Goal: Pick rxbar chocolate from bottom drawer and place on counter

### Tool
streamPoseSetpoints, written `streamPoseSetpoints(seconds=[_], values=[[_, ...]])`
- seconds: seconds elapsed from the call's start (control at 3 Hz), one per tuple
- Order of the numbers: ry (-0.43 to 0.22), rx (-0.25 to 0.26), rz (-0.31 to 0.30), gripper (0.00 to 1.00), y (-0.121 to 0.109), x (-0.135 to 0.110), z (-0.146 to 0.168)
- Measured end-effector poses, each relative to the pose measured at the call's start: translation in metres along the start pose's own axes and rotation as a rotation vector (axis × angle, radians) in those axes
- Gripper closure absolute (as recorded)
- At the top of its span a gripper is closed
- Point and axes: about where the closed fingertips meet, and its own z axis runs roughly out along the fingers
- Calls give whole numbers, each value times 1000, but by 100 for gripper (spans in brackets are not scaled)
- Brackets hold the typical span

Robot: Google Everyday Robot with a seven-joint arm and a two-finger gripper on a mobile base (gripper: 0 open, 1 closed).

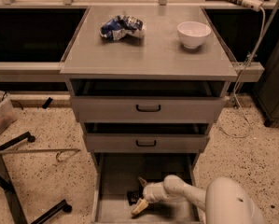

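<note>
The bottom drawer (112,185) is pulled out at floor level, a grey tray with low side walls. The rxbar chocolate (133,198), a small flat black wrapper, lies on its floor near the middle. My gripper (139,195) reaches into the drawer from the lower right on a white arm. Its fingers are spread, one fingertip (142,181) behind the bar and the other in front of it, so the bar lies between them. The counter (153,50) is the broad grey slab on top of the cabinet.
A crumpled blue-and-white foil bag (122,27) and a white bowl (193,33) sit on the counter. Two grey drawers with black handles (148,108) are partly open above the bottom drawer. A black stand leg (17,141) and a thin metal rod lie on the floor at the left.
</note>
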Motion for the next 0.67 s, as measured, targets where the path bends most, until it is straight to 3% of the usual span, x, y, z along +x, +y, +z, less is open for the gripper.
streamPoseSetpoints(seconds=[0.67], values=[[-15,-11,26,0,0,20,5]])
